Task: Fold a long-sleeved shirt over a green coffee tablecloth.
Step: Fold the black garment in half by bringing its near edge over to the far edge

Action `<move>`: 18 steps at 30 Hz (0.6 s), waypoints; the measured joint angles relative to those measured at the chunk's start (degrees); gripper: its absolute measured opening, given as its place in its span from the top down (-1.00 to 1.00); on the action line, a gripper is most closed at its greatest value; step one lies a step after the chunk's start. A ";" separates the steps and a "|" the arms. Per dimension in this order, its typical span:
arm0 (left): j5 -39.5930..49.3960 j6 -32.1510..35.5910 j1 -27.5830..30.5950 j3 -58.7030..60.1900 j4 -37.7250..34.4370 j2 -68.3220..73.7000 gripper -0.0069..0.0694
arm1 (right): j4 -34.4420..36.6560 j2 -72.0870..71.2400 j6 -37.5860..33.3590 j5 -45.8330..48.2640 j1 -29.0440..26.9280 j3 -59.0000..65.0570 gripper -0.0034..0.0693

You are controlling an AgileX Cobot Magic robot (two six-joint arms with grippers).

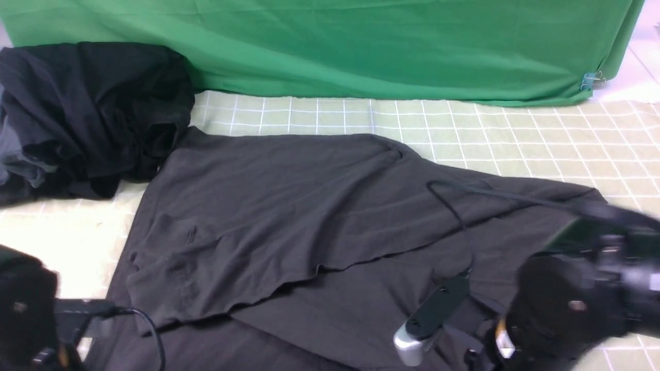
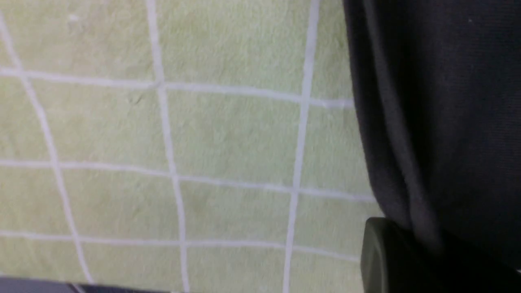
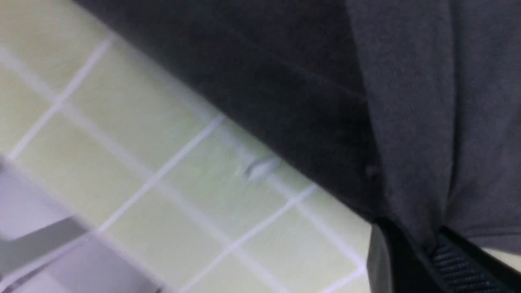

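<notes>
Fabric of the long-sleeved shirt (image 3: 407, 101) is pinched between the two fingers (image 3: 456, 264) of the right gripper (image 3: 425, 250); the jaws are closed tight on a fold of the dark cloth, which hangs gathered out of the gap; beside it the green coffee tablecloth (image 3: 163, 162) shows with its white lines. In the left wrist view only one finger (image 2: 380, 256) of the left gripper (image 2: 425, 262) can be seen; the edge of the shirt lies against this finger and covers the other side, so it touches the cloth, and the jaws are closed on it. In the front view the shirt lies spread over the middle of the tablecloth, with the back side up and no print visible; one large layer is folded over a lower layer, and its near edge runs out at the bottom of the view. The right arm (image 1: 577, 293) is low over the near right part of the shirt and appears blurred; the left arm (image 1: 26, 309) is at the near left corner, just beside the shirt's left edge. A black heap of clothing (image 1: 87, 113) rests at the far left, touching the shirt's far corner; a plain green cloth (image 1: 361, 46) hangs behind the tablecloth.
</notes>
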 joint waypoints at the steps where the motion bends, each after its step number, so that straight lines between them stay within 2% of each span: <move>1: 2.55 0.13 0.00 -0.93 -0.29 -2.34 0.76 | 0.13 -2.03 0.48 1.20 0.23 0.00 0.83; 6: 6.24 0.62 0.00 -7.36 1.61 -9.34 0.76 | -1.11 -9.76 1.16 4.78 0.46 -1.10 0.84; 10: 6.31 0.75 1.44 -16.21 4.79 -7.46 0.76 | -3.53 -10.54 1.26 6.72 -1.92 -6.17 0.84; 13: 4.82 1.66 4.79 -22.94 4.53 -2.81 0.76 | -4.87 -9.21 0.01 6.86 -5.48 -10.49 0.84; 18: -0.31 8.14 13.27 -40.06 -0.59 13.47 0.76 | -5.38 -0.13 -6.28 4.46 -15.71 -23.82 0.84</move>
